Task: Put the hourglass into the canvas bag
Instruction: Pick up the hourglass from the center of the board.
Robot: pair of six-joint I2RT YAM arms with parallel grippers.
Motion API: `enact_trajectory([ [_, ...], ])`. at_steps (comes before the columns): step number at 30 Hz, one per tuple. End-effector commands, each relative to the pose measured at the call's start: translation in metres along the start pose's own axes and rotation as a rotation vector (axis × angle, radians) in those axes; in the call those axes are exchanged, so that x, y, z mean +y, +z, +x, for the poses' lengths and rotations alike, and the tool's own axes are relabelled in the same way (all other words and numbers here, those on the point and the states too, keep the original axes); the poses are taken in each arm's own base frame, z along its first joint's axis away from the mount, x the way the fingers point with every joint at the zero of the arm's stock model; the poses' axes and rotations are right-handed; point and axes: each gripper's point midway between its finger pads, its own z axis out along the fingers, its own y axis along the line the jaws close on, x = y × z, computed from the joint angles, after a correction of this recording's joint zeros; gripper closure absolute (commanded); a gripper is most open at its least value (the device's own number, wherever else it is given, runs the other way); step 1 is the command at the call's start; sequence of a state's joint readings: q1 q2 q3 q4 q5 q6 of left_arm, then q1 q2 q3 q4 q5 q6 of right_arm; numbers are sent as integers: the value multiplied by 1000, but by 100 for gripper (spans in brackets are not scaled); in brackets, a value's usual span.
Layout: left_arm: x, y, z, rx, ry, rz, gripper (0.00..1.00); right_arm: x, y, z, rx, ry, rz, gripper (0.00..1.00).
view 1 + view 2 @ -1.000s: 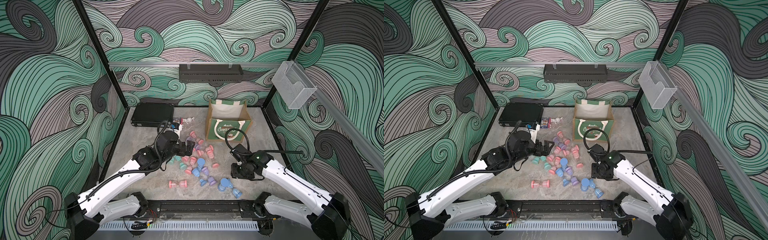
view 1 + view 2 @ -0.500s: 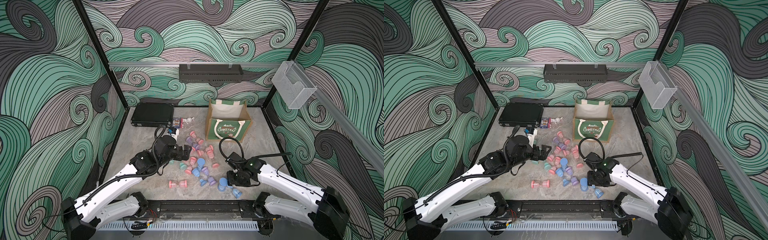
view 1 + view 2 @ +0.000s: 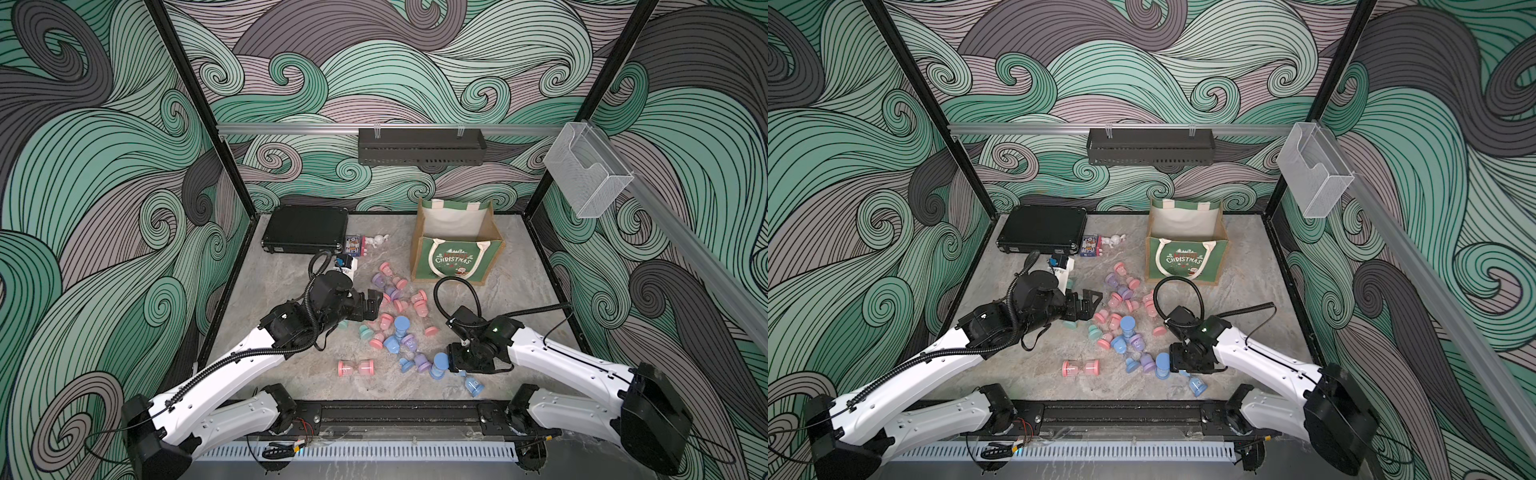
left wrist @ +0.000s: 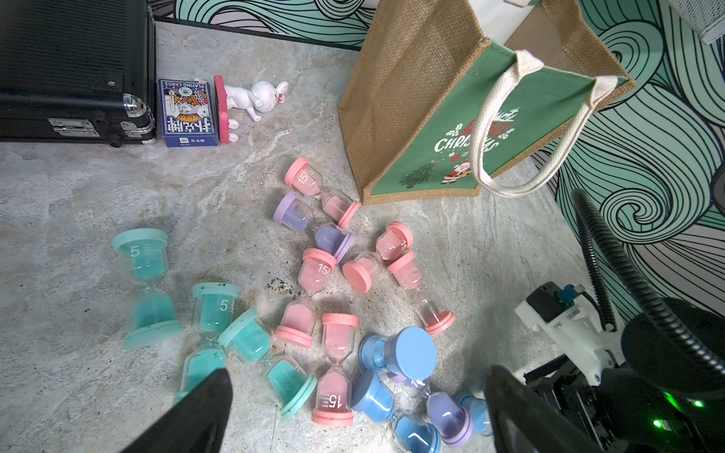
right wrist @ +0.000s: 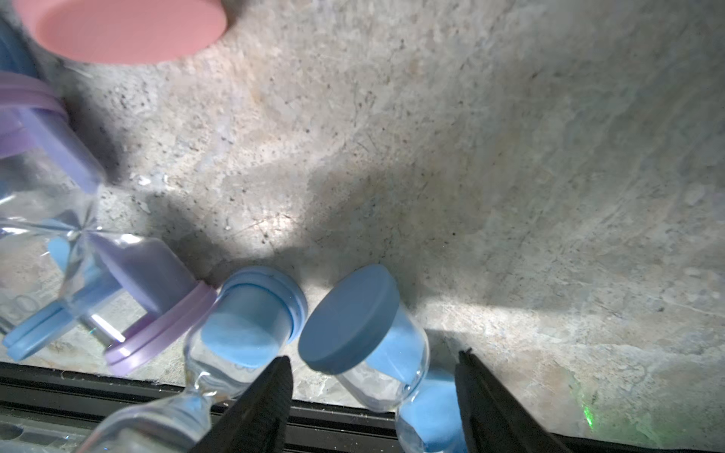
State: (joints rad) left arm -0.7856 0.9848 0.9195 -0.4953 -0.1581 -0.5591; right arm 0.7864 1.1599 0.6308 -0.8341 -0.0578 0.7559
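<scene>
While aslant, blue hourglass (image 5: 365, 333) between the right fingers (image 5: 266, 404).

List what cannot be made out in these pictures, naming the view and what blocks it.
- Canvas bag floor: both top views, hidden by its green front.
- Black case contents: top views, lid shut.
- Blue hourglass straddled by the right gripper: right wrist view, far end cut off by the edge.

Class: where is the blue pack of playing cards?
In a top view the card pack lies at the back left, between the black case and the white rabbit figurine.
</scene>
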Motion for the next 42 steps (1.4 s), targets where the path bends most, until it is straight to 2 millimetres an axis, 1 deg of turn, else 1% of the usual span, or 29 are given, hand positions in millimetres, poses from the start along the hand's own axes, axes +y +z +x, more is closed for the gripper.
enact_trajectory([
  [1, 7, 1, -1, -3, -14, -35, 1, -18, 11, -6, -27, -6, 108, 30],
  [5, 6, 1, -2, -2, -12, -35, 1, -27, 11, -7, -35, 10, 149, 31],
  [10, 7, 0, -3, -5, -12, -39, 1, -32, 5, -6, -57, 6, 151, 33],
  [14, 6, 0, -5, -9, -13, -38, 1, -32, -1, -3, -68, 3, 130, 33],
  [18, 6, -1, -6, -14, -14, -36, 1, -29, 2, 5, -23, -10, 116, 32],
  [21, 6, 0, -6, -14, -16, -37, 1, -32, 4, 3, -31, -7, 134, 31],
  [26, 6, -1, -5, -9, -13, -35, 1, -27, 10, -1, -11, -20, 140, 29],
  [29, 6, -1, -6, -13, -13, -37, 1, -30, 14, 0, -2, -20, 163, 29],
  [33, 7, 0, -5, -9, -10, -40, 2, -36, 12, -8, -32, -7, 211, 31],
  [37, 7, 1, -4, -1, -9, -44, 1, -40, 12, -12, -42, 9, 250, 38],
  [40, 7, 1, -5, -2, -7, -43, 1, -41, 6, -23, -90, 9, 275, 42],
  [42, 6, 0, -6, -5, -5, -43, 1, -44, 3, -26, -103, 1, 298, 42],
])
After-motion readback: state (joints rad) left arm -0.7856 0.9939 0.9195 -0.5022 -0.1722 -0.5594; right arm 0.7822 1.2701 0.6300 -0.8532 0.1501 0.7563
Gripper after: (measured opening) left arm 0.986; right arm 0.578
